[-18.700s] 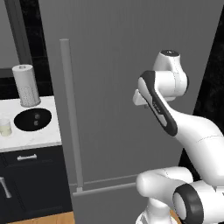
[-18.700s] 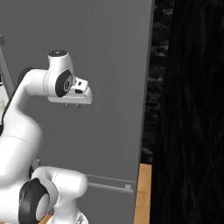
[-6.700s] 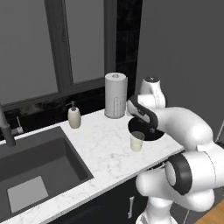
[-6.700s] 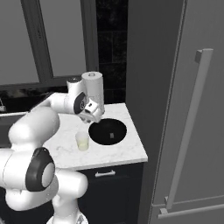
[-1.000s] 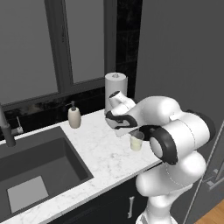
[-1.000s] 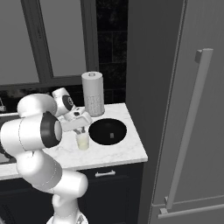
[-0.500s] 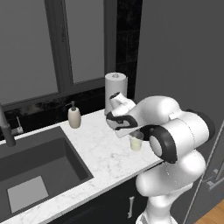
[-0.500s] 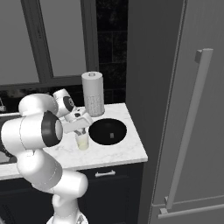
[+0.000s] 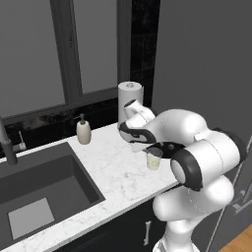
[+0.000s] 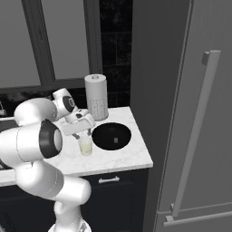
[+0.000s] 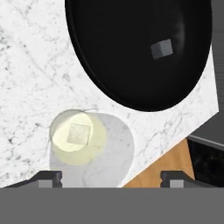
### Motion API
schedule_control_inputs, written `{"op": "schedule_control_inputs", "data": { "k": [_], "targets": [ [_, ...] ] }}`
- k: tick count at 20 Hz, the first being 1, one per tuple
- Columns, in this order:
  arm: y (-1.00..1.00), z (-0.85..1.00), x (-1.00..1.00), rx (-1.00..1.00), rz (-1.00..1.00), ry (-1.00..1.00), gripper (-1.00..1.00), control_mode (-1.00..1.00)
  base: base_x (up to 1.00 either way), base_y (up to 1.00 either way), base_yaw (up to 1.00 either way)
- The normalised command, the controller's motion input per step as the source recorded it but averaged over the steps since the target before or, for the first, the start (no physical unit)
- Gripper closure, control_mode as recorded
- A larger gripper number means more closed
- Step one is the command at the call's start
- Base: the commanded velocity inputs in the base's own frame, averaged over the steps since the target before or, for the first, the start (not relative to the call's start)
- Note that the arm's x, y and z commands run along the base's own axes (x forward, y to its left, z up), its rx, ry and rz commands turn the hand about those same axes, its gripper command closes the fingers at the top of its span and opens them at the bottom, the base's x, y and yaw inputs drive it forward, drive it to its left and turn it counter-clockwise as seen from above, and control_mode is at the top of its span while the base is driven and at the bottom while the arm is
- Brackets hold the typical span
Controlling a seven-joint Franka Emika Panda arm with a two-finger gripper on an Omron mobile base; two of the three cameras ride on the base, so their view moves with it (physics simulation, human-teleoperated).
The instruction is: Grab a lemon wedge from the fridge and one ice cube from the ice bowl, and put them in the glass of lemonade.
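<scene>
On the white marble counter (image 9: 110, 170), going left to right in the left base view: a dark rectangular sink (image 9: 39, 197), a beige soap dispenser bottle (image 9: 83, 132), then a white paper-towel roll (image 9: 129, 101) at the back.

The small clear tumbler of pale yellow lemonade (image 11: 78, 136) stands upright, its long axis vertical; a pale square ice cube (image 11: 79, 133) floats in it. The two-finger gripper (image 11: 111, 176) hangs above it with its jaws spread wide and nothing between them.

Just right of the glass sits the shallow round black ice bowl (image 10: 111, 135), close beside it but apart, with one grey cube (image 11: 161, 48) inside. Farther right stands the tall plain grey fridge (image 10: 190, 81), door closed, its long bar handle (image 10: 192, 131) running vertically.
</scene>
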Motion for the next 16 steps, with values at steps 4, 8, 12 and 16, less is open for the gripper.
{"op": "schedule_control_inputs", "data": {
  "k": [4, 8, 12, 16],
  "targets": [
    [-0.12, 0.04, -0.2, 0.0, 0.0, 0.0, -1.0, -1.0, 0.0, 0.0, 0.0],
    [-0.25, 0.23, -0.25, 0.0, 0.0, 0.0, -1.0, -1.0, 0.0, 0.0, 0.0],
    [-0.19, 0.31, -0.45, 0.0, 0.0, -0.09, -1.0, -1.0, 0.0, 0.0, 0.0],
    [0.01, 0.49, -0.52, 0.0, 0.06, -0.27, -1.0, -1.0, 0.0, 0.0, 0.0]
  ]
}}
